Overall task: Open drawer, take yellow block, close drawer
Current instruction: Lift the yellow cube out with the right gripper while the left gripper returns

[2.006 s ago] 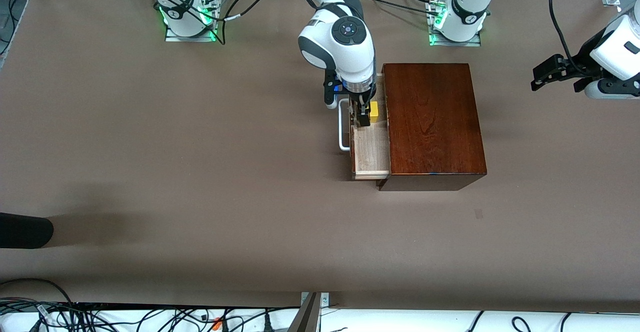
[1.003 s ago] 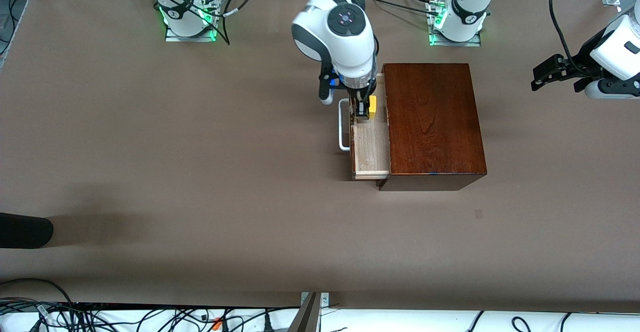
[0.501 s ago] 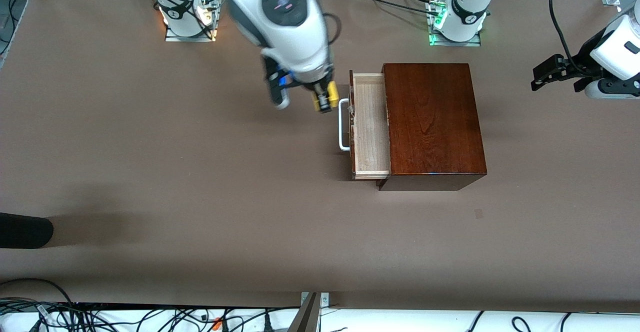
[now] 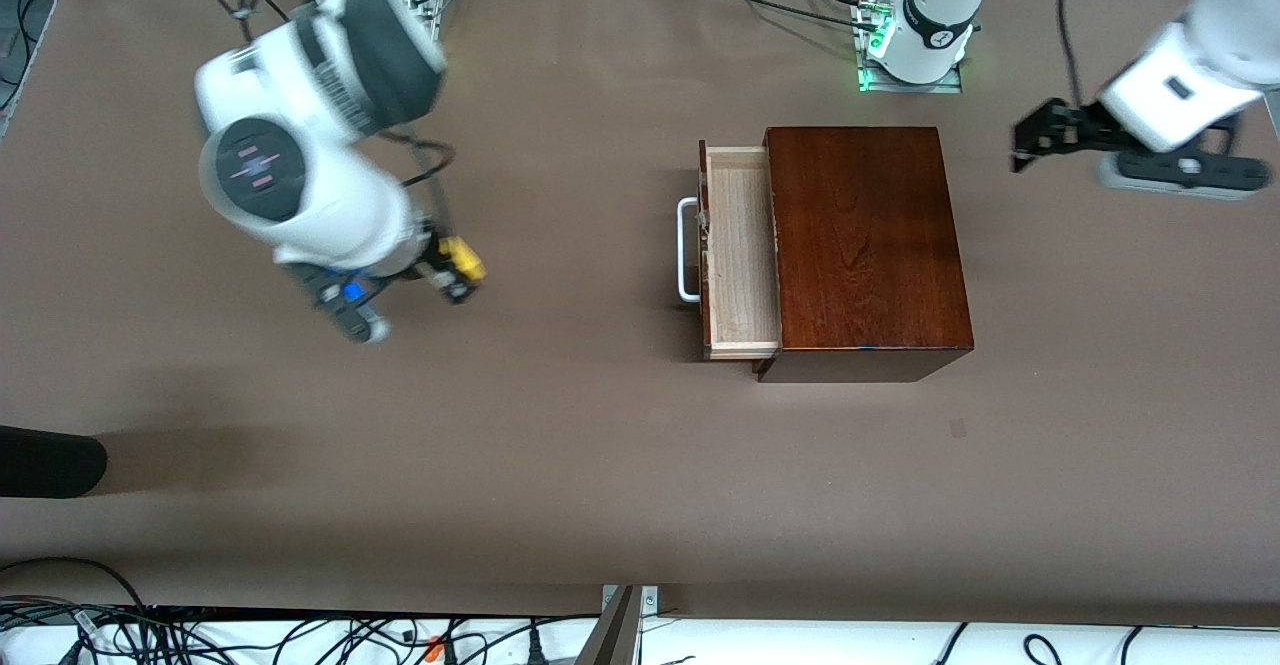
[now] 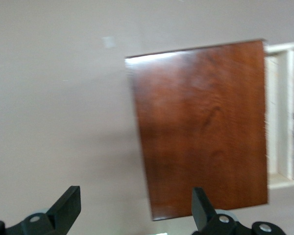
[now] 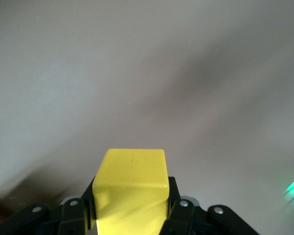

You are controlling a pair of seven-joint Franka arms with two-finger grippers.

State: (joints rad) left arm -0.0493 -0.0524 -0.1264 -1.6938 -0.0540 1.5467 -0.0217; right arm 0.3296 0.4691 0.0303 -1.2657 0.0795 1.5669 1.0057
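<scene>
1. Brown worktop (image 4: 560, 465) fills the scene, with both arm bases along its top edge and cables along the edge nearest the front camera.

2. We see the box (image 4: 865, 245) toward the left arm's end of the worktop, its drawer (image 4: 742, 250) pulled out toward the right arm's end. The pale tray shows nothing inside, and the white handle (image 4: 686, 250) faces the right arm's end.

3. Our right gripper (image 4: 455, 270) is in the air over bare worktop, well apart from the drawer. Its fingers are clamped on the block (image 6: 132, 188); the right wrist view shows the yellow cube squarely between them.

4. Our left gripper (image 5: 132, 218) hangs over the worktop at the left arm's end, past the box. Its fingers (image 5: 68, 205) stand wide apart and hold nothing.

5. We judge that opening and taking are done; setting the block down and shutting the drawer remain.

6. One relation governs the closing push: the drawer slides along the worktop's length, so its front must be driven toward the left arm's end.

7. Our right gripper is on the handle's side, which suits that push, but it is occupied and well away.

8. Our left gripper is free, yet the box stands between it and the drawer front, so it would have to reach over.

9. We would watch that a push does not shove the whole box along.
</scene>
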